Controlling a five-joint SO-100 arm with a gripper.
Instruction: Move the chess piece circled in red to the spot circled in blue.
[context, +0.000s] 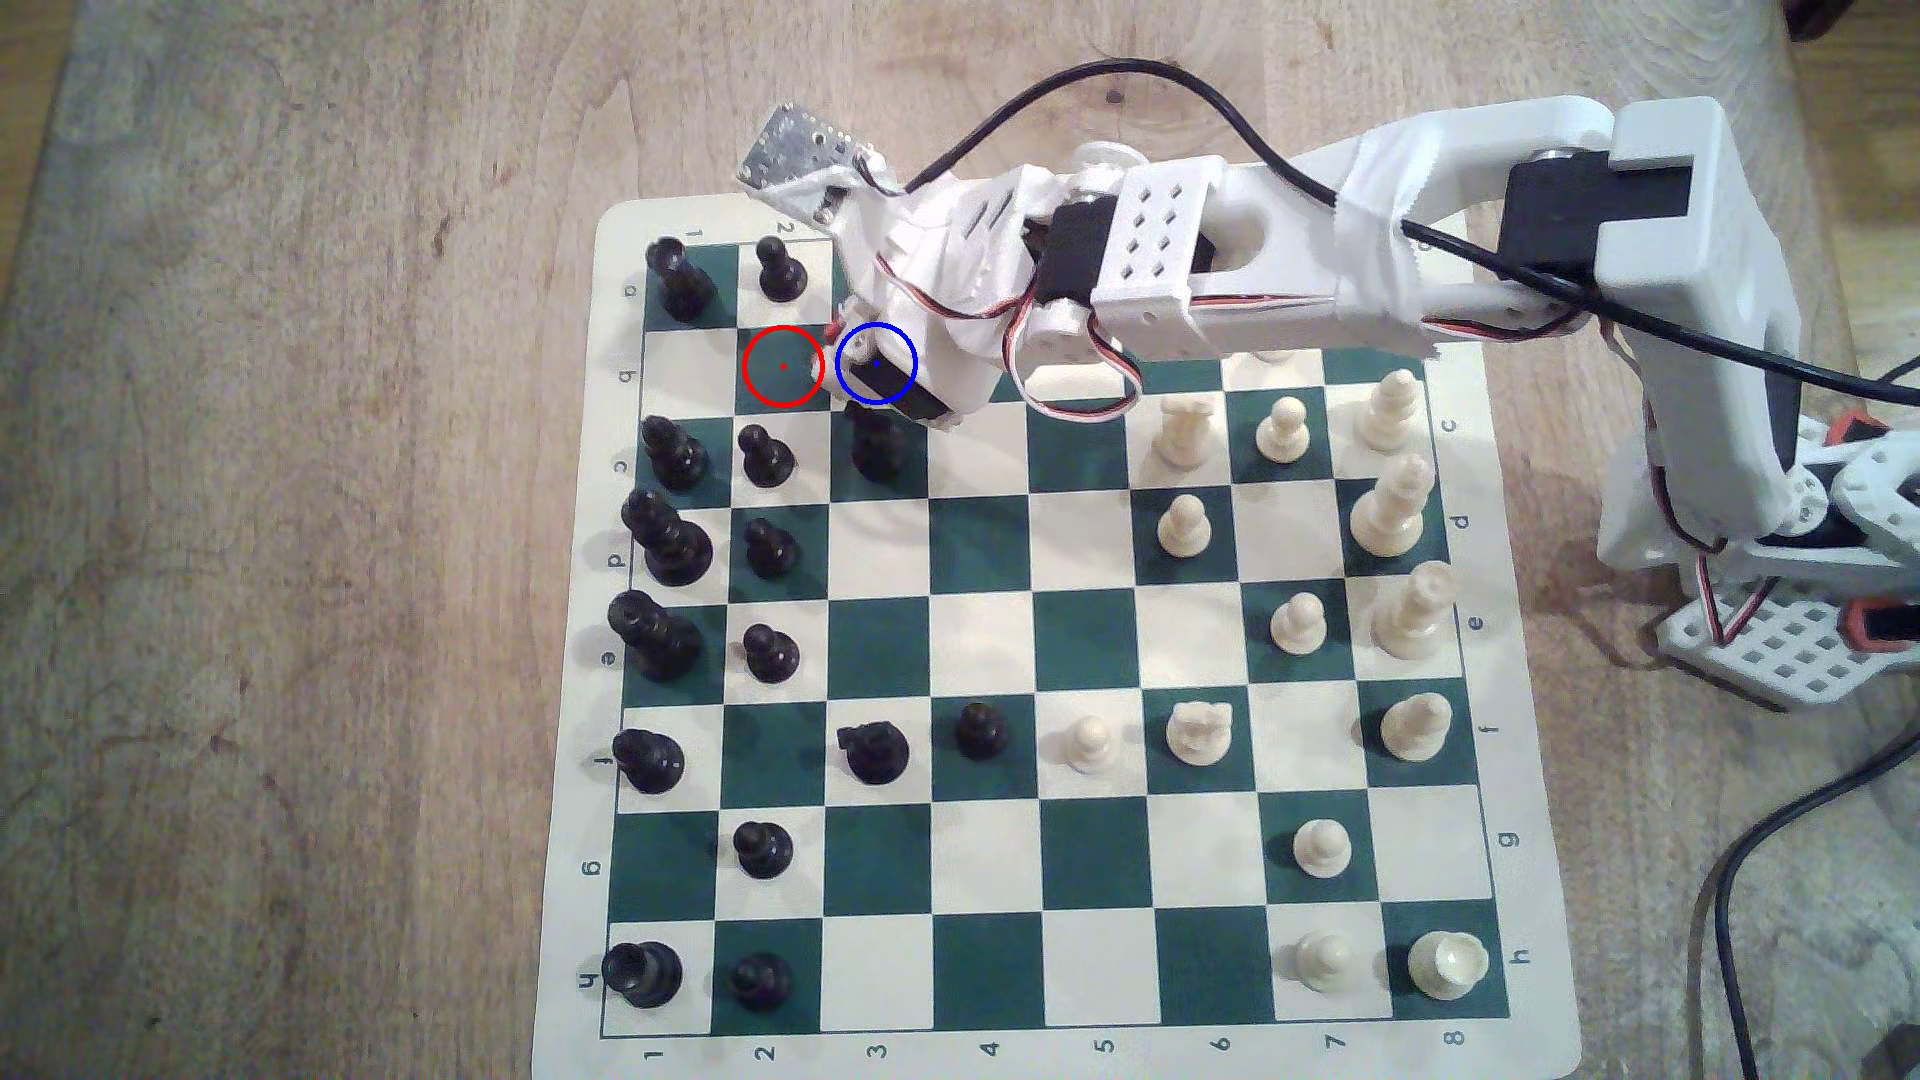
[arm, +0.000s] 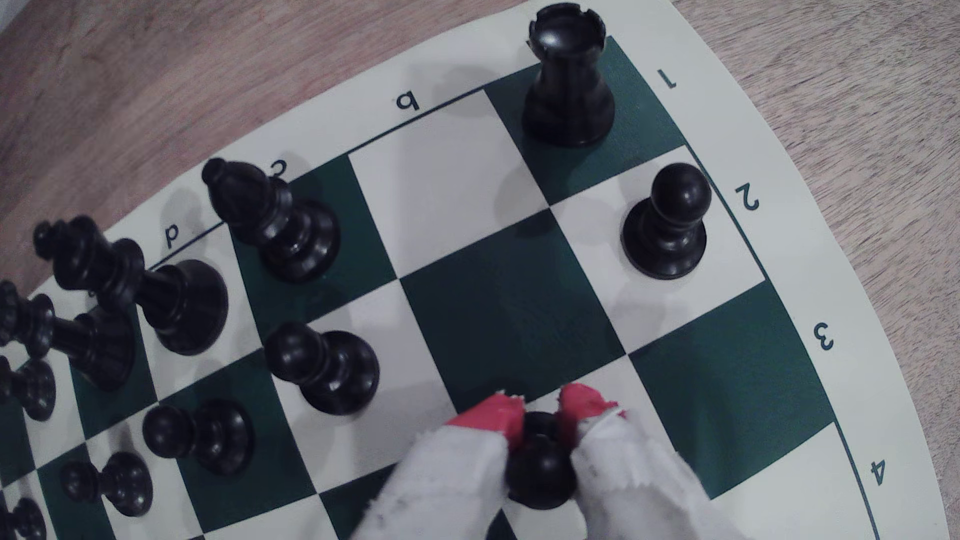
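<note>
I have the gripper (arm: 540, 415) clenched on the black pawn (arm: 540, 467): in the wrist view its two red-tipped, tape-wrapped fingers (arm: 493, 420) press on either side of the pawn's neck, with the round head between the white wrappings. The pawn sits over a cream-white square, just past the edge of the bare dark green square (arm: 511, 306) ahead of it; I cannot tell whether its base touches the board (arm: 769, 119) or hangs slightly above.

In the exterior view the arm (context: 1247, 260) reaches in from the right across the far rows of the board, and its wrist covers the blue-circled spot (context: 876, 363), so the pawn itself is hidden there. The red-circled green square (context: 782, 366) just to the left of it stands bare.

Close by in the wrist view are a black rook (arm: 569, 78) on the corner square, another black pawn (arm: 667, 223) next to it, and a black bishop (arm: 275, 218). In the exterior view a black knight (context: 878, 441) stands on the green square just nearer than the blue circle, partly under the wrist. The board lies on a wooden worktop (context: 312, 519).
</note>
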